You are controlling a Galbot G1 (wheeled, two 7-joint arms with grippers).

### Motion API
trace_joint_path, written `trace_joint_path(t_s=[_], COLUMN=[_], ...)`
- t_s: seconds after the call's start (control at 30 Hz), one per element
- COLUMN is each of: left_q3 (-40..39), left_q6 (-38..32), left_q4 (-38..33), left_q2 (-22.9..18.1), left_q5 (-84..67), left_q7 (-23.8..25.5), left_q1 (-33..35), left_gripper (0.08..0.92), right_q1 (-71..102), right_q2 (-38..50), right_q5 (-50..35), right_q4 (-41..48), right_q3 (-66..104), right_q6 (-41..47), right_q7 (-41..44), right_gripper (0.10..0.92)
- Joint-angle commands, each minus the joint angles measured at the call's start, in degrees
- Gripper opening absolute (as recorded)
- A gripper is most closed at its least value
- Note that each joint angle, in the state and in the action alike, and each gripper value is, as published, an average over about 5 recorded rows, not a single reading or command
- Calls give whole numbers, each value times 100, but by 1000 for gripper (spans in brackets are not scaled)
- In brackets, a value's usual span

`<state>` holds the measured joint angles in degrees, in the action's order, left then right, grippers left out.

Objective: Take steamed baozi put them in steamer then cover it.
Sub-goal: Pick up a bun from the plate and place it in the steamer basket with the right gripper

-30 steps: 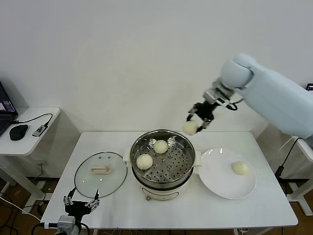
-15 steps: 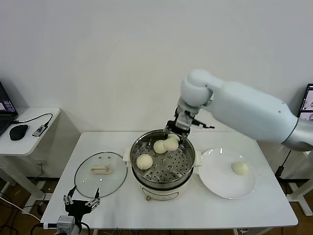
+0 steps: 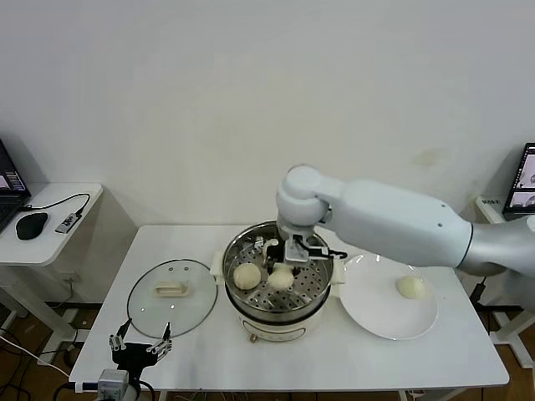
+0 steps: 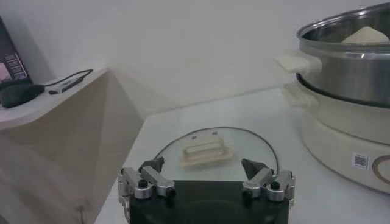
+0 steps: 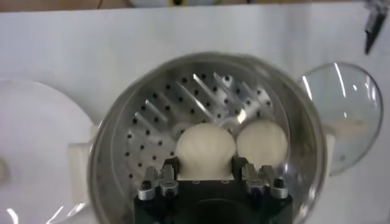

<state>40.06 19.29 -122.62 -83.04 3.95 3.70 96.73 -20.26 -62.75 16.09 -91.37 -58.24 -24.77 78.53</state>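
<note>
The steamer (image 3: pixel 324 276) stands mid-table, a shiny perforated basket (image 5: pixel 146 128) on a cream pot base (image 4: pixel 341 131). My right gripper (image 3: pixel 283 269) reaches down into it, shut on a steamed baozi (image 3: pixel 282 279) that sits between its jaws (image 5: pixel 205 149) low over the floor. Beside it lies a second baozi (image 3: pixel 247 275) (image 5: pixel 262 141), whose top shows over the rim (image 4: pixel 365 35). Another baozi (image 3: pixel 410 286) rests on the white plate (image 3: pixel 376 322). The glass cover (image 3: pixel 150 309) (image 4: pixel 244 143) (image 5: pixel 344 109) lies flat on the table, on the steamer's left. My left gripper (image 3: pixel 140 344) (image 4: pixel 207 165) waits open near the table's front-left corner, facing the cover.
A side table (image 3: pixel 63 205) with a mouse (image 3: pixel 32 225) and cables stands left of the white work table (image 3: pixel 435 368). The plate (image 5: pixel 36 152) lies close against the steamer's right handle. A screen edge (image 3: pixel 527 180) shows at far right.
My right arm swung in from behind and right of the steamer and came down into the basket with the baozi held. The left gripper and the cover have not moved.
</note>
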Motion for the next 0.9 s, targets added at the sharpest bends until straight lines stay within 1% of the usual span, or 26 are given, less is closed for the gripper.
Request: trace_joint_path(t_s=[0.03, 0.67, 0.77, 0.9], left_q3=[-10, -79, -82, -85], left_q6=[4, 1, 0, -1], left_q4=[-12, 10, 14, 17], left_q2=[-3, -18, -13, -7], left_q5=[-1, 12, 13, 16], left_q7=[2, -1, -2, -2], left_q1=[6, 13, 17, 25], left_gripper=[823, 823, 823, 823], right_q1=[180, 403, 408, 341], right_q2=[-90, -68, -59, -22], right_q5=[208, 443, 476, 423], right_q4=[-162, -175, -139, -152], right_q3=[-104, -134, -103, -4], right_q6=[-89, 14, 59, 207], right_q7=[-31, -177, -262, -342], right_gripper=[535, 537, 574, 686])
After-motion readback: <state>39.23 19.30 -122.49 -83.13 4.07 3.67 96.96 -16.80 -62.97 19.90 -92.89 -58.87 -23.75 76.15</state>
